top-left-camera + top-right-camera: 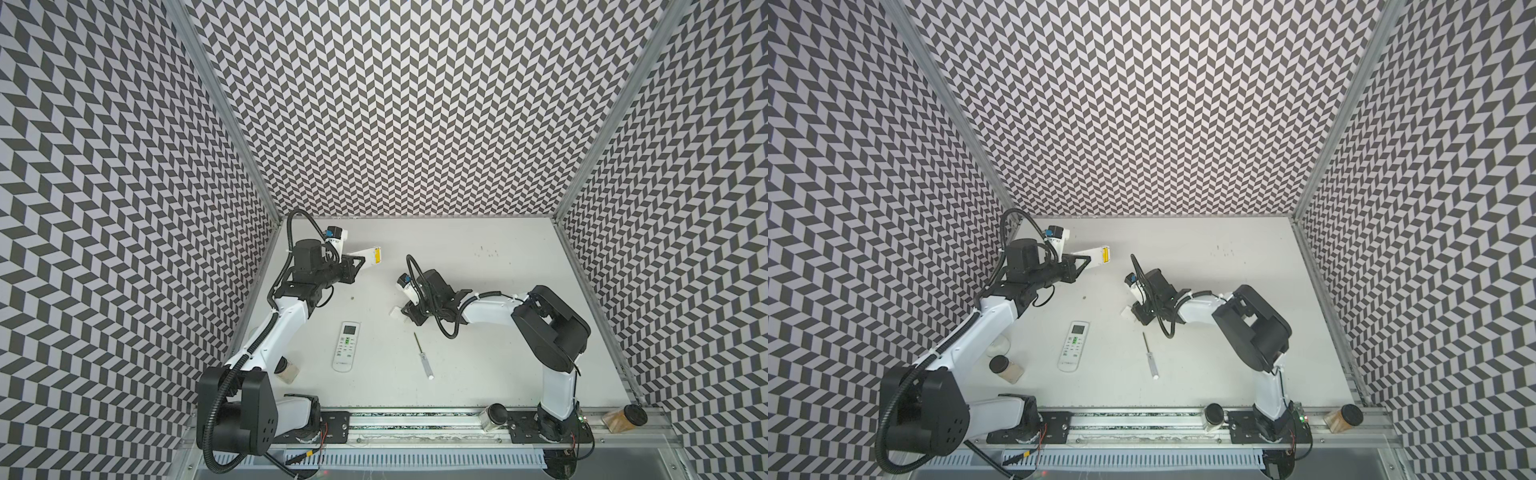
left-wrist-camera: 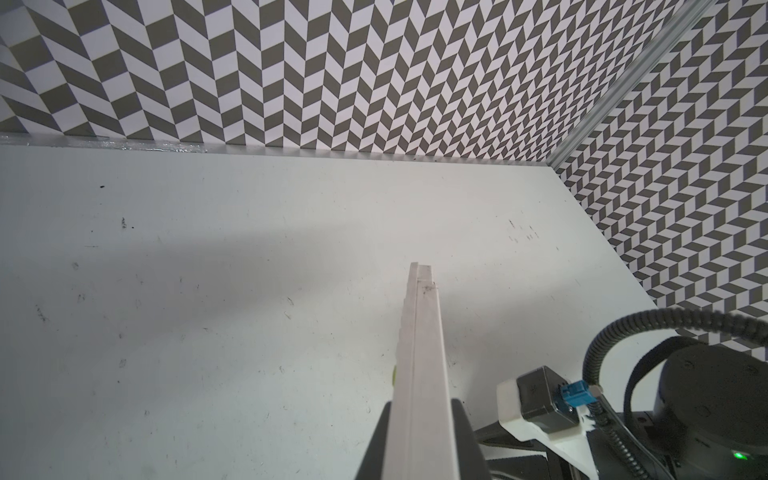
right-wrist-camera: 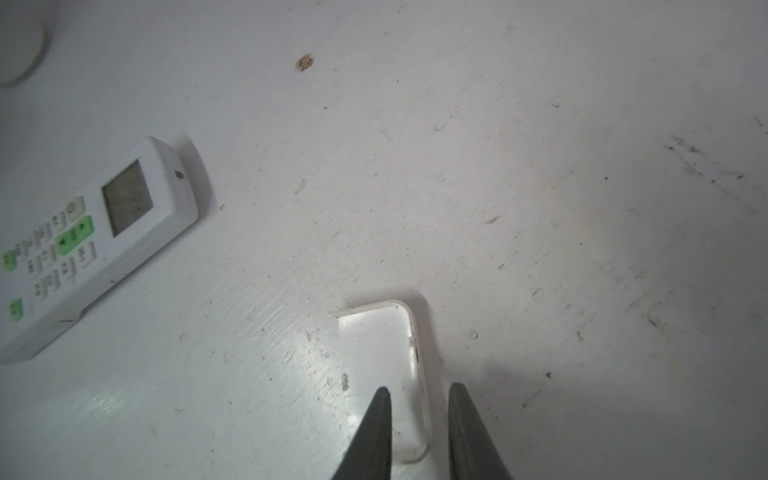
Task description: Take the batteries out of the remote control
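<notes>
The left end effector [image 2: 419,436] is clamped on the near end of a white remote control [image 1: 365,254] and holds it in the air at the far left of the counter [image 1: 478,353]. In both top views its battery bay is open at the free end, and the yellow batteries [image 1: 377,257] sit in it; none is out yet. How many are there cannot be told.

The right end effector [image 3: 419,390] is down at the middle of the counter, over the battery cover [image 3: 374,345], which lies there inside up. Its fingers stand a little apart with the cover's long edge between them; whether they pinch it cannot be told.

The step in hand appears to be disposing of the cover, with the unloading itself not begun. Next, the right end effector would need to leave the cover, rise, and travel far and left to the open bay. It would have to approach narrowly to pinch one thin cylinder.

An air-conditioner remote [image 1: 347,347] and a screwdriver [image 1: 423,353] lie nearer, apart from both arms.
</notes>
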`<state>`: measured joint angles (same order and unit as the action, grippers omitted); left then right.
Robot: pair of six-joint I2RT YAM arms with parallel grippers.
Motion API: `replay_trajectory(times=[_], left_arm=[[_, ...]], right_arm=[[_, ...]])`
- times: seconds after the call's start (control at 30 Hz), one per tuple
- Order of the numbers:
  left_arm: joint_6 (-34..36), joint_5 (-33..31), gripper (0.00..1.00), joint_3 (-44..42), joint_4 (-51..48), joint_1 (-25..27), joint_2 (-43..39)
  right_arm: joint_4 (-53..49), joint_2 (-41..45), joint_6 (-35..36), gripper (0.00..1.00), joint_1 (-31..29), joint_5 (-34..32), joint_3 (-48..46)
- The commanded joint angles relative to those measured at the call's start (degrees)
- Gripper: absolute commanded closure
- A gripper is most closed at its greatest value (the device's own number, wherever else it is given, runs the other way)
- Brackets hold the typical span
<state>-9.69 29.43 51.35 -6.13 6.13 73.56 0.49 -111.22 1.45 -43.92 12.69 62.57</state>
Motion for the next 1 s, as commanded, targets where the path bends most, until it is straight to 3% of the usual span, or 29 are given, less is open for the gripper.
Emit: replay_trajectory(times=[0.0, 0.17, 0.4, 0.7, 0.97], left_arm=[[0.73, 1.1, 1.0, 2.54, 0.05, 0.37, -1.74], [0.89, 1.07, 1.0, 2.59, 0.28, 1.09, -1.13], [1.4, 1.27, 1.0, 2.58, 0.1, 1.74, -1.05], [0.92, 2.16, 1.0, 2.73, 0.18, 2.92, -0.2], [-6.5, 8.59, 1.0, -2.61, 6.23, 5.09, 0.99]], right_arm=[[1.18, -1.2, -0.9, 0.78, -0.38, -2.32, 1.42], [1.33, -2.83, -1.1, 0.83, -0.68, -2.32, 2.39], [1.35, -1.65, -1.57, 1.0, -0.56, -4.52, 1.77], [4.15, 9.04, -5.52, 1.0, 5.63, -9.1, -4.85], [7.8, 21.33, -9.23, 1.0, 14.86, -16.47, -19.14]])
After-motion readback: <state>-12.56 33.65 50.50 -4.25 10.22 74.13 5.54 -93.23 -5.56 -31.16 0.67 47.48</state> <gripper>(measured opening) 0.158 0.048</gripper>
